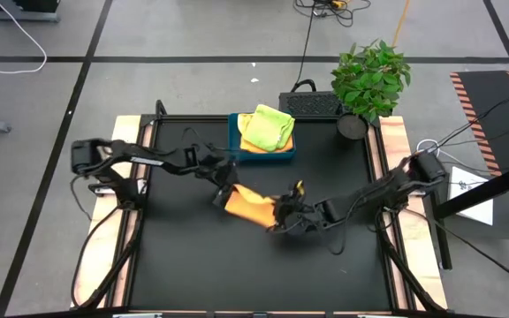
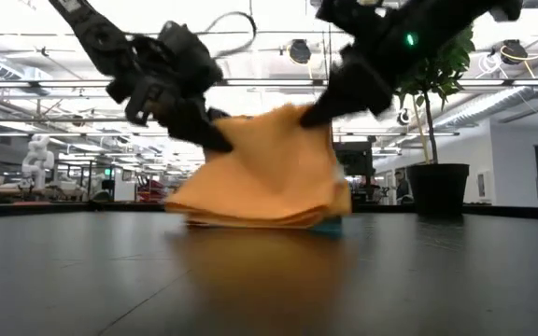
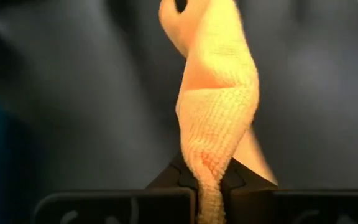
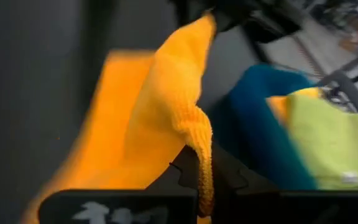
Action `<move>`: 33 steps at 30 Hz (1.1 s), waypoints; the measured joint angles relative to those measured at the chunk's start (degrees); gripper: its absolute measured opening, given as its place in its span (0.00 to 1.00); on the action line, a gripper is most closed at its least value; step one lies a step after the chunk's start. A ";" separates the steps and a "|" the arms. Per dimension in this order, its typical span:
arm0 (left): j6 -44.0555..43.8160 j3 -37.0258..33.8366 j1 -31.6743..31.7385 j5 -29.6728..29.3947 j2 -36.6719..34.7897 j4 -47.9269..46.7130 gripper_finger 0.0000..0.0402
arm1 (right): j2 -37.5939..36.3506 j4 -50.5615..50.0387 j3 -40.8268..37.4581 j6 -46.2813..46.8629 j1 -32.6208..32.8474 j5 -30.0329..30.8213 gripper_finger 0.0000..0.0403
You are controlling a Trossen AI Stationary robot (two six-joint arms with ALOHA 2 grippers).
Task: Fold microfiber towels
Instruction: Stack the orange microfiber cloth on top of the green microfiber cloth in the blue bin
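My left gripper (image 1: 225,193) sat a little toward nine o'clock from the middle of the black table top (image 1: 193,265), its two dark fingers (image 3: 166,186) pressed together on a bunched corner of the soft orange microfiber towel (image 1: 250,205); in my left wrist view that cloth rose out of the pinch as a twisted, waffle-textured strip. The towel itself was near the centre of the table, lifted: seen level across the table, its lower folds hung above the surface while its two upper corners were drawn up into a peaked shape between my two arms. Toward three o'clock from it, my right gripper (image 1: 283,215) was clamped shut on the towel's opposite corner, and in my right wrist view the orange fabric draped away from the fingers (image 4: 225,177) in a slack sheet. At twelve o'clock from the towel, against the far edge of the table, stood the rigid blue rectangular tray (image 1: 234,141), holding a folded lime green microfiber towel (image 1: 270,124) with a yellow one (image 1: 247,124) just beside it, touching it on its nine o'clock side. Farther round, toward one o'clock, a leafy green potted plant in a dark pot (image 1: 369,79) stood at the table's far corner.
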 joint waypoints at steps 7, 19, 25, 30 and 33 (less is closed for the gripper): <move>-2.54 0.00 -0.09 -14.15 -10.65 0.11 0.02 | -10.69 -1.14 0.02 -1.12 -5.02 1.76 0.00; -0.74 0.00 5.11 -24.53 -13.35 3.54 0.01 | -14.82 -2.28 0.02 -5.45 -19.92 -2.63 0.00; -1.14 0.02 8.57 -24.32 -13.32 4.71 0.02 | -14.78 -1.05 0.04 -6.07 -26.34 -7.20 0.00; -1.16 0.02 11.01 -24.06 -13.32 5.70 0.02 | -14.78 -0.91 0.04 -5.51 -30.28 -12.47 0.00; -1.16 0.02 12.22 -23.87 -13.32 5.97 0.03 | -14.76 -0.56 0.06 -6.02 -31.84 -13.59 0.00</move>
